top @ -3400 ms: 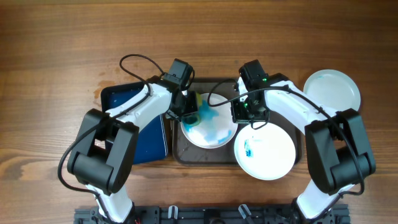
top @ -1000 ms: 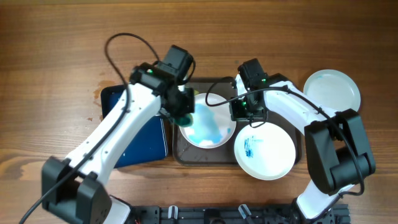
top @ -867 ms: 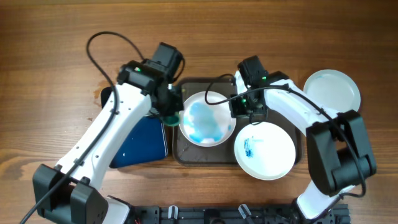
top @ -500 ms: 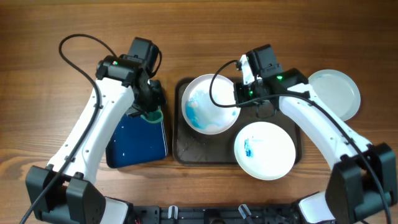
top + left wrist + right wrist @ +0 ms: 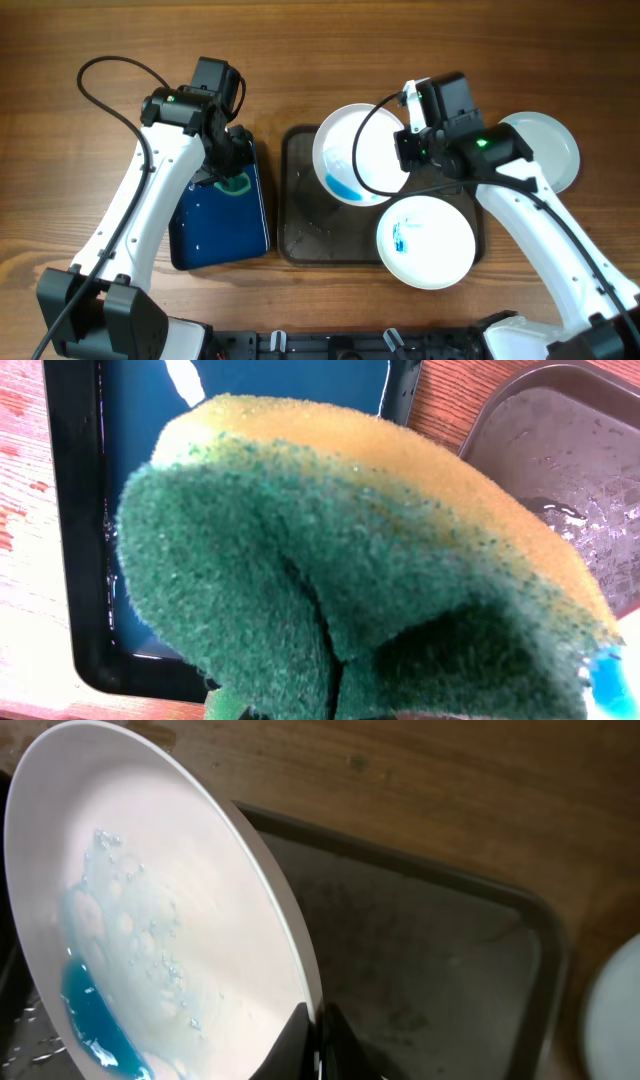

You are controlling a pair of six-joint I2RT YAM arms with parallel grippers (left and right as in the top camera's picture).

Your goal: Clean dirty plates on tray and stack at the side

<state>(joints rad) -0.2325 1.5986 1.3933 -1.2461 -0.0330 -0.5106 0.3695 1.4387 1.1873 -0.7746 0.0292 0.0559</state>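
My right gripper (image 5: 408, 152) is shut on the right rim of a white plate (image 5: 358, 150) and holds it lifted and tilted over the far part of the dark grey-brown tray (image 5: 300, 230). Blue liquid (image 5: 345, 187) has pooled at the plate's low edge. In the right wrist view the fingertips (image 5: 322, 1038) pinch the plate's rim (image 5: 150, 910). A second dirty plate (image 5: 430, 245) with blue marks lies on the tray's front right. My left gripper (image 5: 230, 168) is shut on a green-and-yellow sponge (image 5: 330, 560) over the blue tray (image 5: 215, 225).
A clean white plate (image 5: 542, 148) lies on the wooden table to the right of the tray. The grey-brown tray's floor (image 5: 440, 950) is wet. The glossy blue tray (image 5: 250, 400) lies directly left of the grey-brown tray (image 5: 570, 450).
My left arm has carried the sponge left, off the plate and over the blue tray. My right gripper has lifted and tilted the plate, and the blue liquid has run to its low edge.
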